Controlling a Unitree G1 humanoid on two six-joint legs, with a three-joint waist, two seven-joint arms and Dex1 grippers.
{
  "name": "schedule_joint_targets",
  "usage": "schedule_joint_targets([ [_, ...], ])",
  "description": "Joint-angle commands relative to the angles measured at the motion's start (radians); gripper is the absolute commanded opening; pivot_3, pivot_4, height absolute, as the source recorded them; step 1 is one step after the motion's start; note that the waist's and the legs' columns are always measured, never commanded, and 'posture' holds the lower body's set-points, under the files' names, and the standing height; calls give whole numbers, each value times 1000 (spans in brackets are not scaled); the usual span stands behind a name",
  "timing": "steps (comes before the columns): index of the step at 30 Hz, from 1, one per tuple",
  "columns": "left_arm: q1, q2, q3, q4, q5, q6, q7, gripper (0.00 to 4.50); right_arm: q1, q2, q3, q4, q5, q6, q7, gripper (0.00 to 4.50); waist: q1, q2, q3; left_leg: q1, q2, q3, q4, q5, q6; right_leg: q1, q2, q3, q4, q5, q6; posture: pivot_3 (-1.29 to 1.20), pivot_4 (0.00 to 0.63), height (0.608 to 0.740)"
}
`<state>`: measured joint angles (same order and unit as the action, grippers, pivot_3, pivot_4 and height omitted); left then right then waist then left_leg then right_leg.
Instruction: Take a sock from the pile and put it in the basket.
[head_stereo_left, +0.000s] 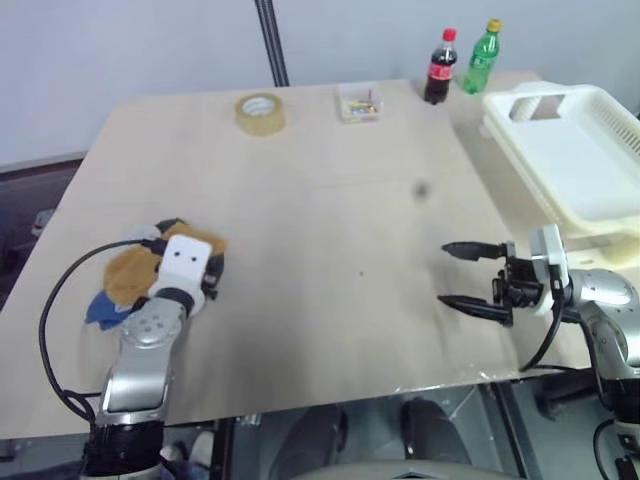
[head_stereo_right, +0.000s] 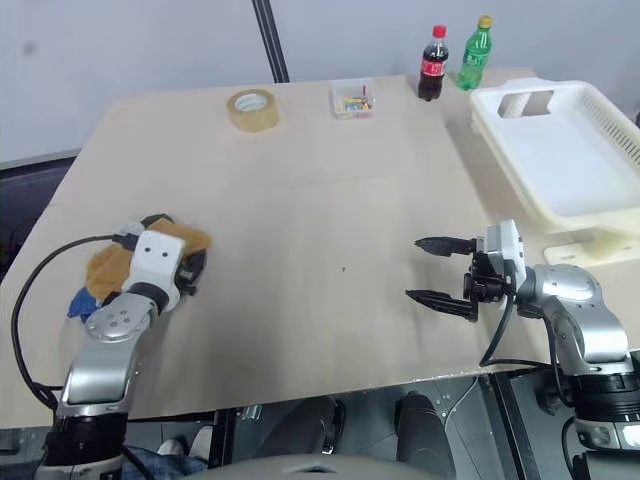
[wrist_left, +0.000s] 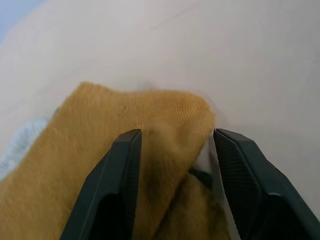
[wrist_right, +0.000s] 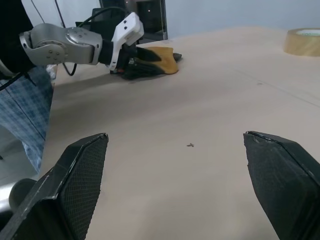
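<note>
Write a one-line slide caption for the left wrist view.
Left gripper open astride the mustard-yellow sock on the pile, over the table.

The worktop (head_stereo_left: 330, 230) looks like pale wood, smooth and matt. The mustard sock (wrist_left: 100, 150) on the pile (head_stereo_left: 125, 285) is soft knitted cloth with fine ribs. The basket (head_stereo_left: 575, 170) is smooth white plastic. The left gripper (wrist_left: 175, 170) has dull black plastic fingers (wrist_left: 125, 170). The right gripper (head_stereo_left: 470, 277) has a bumpy grid on its pads (wrist_right: 90, 170). The tape roll (head_stereo_left: 260, 112) looks shiny.
</note>
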<state>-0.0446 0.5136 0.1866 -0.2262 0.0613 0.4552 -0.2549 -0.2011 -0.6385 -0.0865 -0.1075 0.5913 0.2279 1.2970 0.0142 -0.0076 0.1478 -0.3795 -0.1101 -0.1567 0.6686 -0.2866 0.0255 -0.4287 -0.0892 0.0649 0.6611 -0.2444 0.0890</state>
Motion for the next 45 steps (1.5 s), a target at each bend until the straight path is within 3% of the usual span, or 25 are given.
schedule_joint_targets([
  [1,-27,21,-2,-33,42,-1,22,2444,5,3,-8,-10,3,-20,0,4500,0,0,0,0,0,0,0,0,0,0,0,0,0,0,0,0,150,740],
  [9,-46,29,-13,-18,64,80,11,2444,4,9,-5,-4,-6,-30,2,4500,-1,0,0,0,0,0,0,0,0,0,0,0,0,0,0,0,150,740],
  [22,-174,54,-40,-116,26,494,-53,2444,31,7,-14,-21,-8,-32,-9,4500,-6,0,0,0,0,0,0,0,0,0,0,0,0,0,0,0,150,740],
  [25,-192,51,-34,-118,19,554,-48,1510,36,8,-16,-22,-8,-34,-13,4500,-4,0,0,0,0,0,0,0,0,0,1,0,0,0,0,0,150,740],
  [28,-199,62,-43,-109,23,582,-45,30,41,9,-16,-22,-10,-39,-17,4500,-4,0,0,0,0,0,0,0,0,0,1,0,0,0,0,0,150,740],
  [37,-222,60,-42,-121,18,531,-32,30,47,10,-15,-18,-13,-53,-27,4500,-2,0,0,0,0,0,0,0,0,0,1,0,0,0,0,0,150,740],
  [45,-391,-16,-58,-225,-24,618,-14,30,41,14,-11,-10,-18,-56,-30,4500,1,-2,1,-2,-1,-2,2,0,0,0,0,-2,0,0,0,0,150,740],
])
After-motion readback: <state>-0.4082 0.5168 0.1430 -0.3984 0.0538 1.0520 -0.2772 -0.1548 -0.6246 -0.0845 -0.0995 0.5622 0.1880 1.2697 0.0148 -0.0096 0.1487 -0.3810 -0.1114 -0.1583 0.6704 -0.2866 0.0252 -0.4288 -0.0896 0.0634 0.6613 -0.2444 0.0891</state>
